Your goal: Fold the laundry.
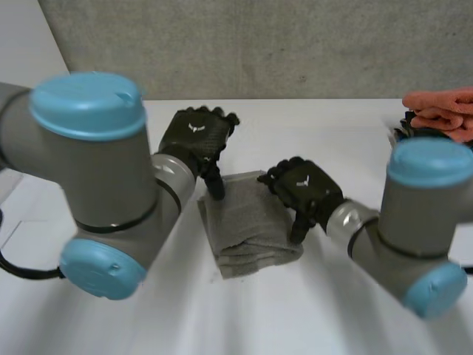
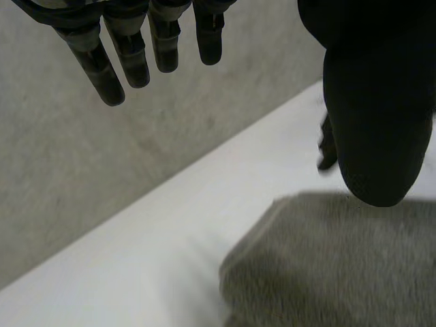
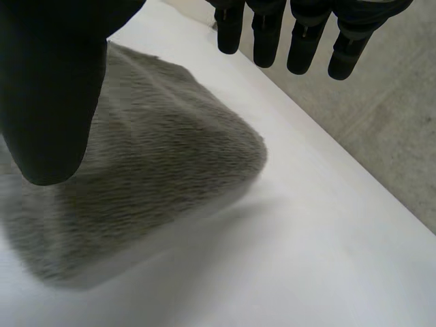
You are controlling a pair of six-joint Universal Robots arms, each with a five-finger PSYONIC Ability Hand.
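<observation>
- We found the grey towel [image 1: 247, 225] folded into a thick, layered bundle near the middle of the white table [image 1: 222, 318], lying between the two hands.
- The left hand [image 1: 196, 137] stood at the towel's far left corner. In its wrist view its fingers [image 2: 133, 58] were straight and held well away from the thumb [image 2: 378, 129], gripping nothing. The thumb tip hung at the towel's edge, and we could not tell whether it touched.
- The right hand [image 1: 304, 191] stood at the towel's right edge. In its wrist view its fingers [image 3: 303, 41] were straight and clear of the cloth, with the thumb [image 3: 54, 102] over the towel's top. Nothing was pinched.
- A pink cloth [image 1: 442, 111] lay in a heap at the table's far right corner, well apart from the towel.
- A grey wall [image 1: 295, 44] ran behind the table.
</observation>
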